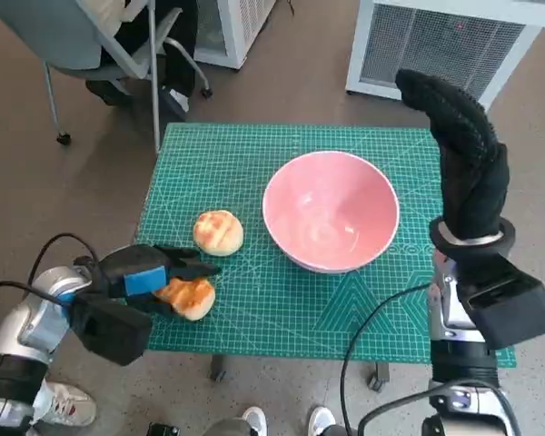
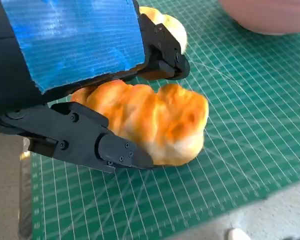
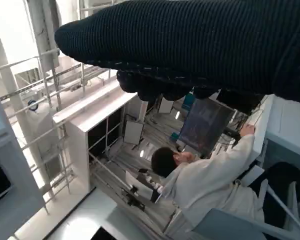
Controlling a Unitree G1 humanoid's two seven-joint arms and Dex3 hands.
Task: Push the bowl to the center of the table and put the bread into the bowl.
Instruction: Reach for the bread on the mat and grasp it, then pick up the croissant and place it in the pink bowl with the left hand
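A pink bowl (image 1: 331, 211) stands empty on the green cutting mat (image 1: 282, 313), a little right of the middle. Two golden breads lie at the front left. My left hand (image 1: 150, 272) grips the nearer bread (image 1: 193, 296), which sits on the mat. The left wrist view shows that bread (image 2: 155, 122) pressed between black fingers (image 2: 105, 145) on both sides. The second bread (image 1: 218, 232) lies free just beyond it, also seen behind the fingers (image 2: 172, 27). My gloved right hand (image 1: 468, 159) is raised upright beside the bowl's right side and holds nothing.
A chair (image 1: 118, 45) stands off the table's back left and a white grilled unit (image 1: 436, 41) at the back right. Shoes (image 1: 254, 420) show by the front edge. The right wrist view points away from the table at a seated person (image 3: 205, 180).
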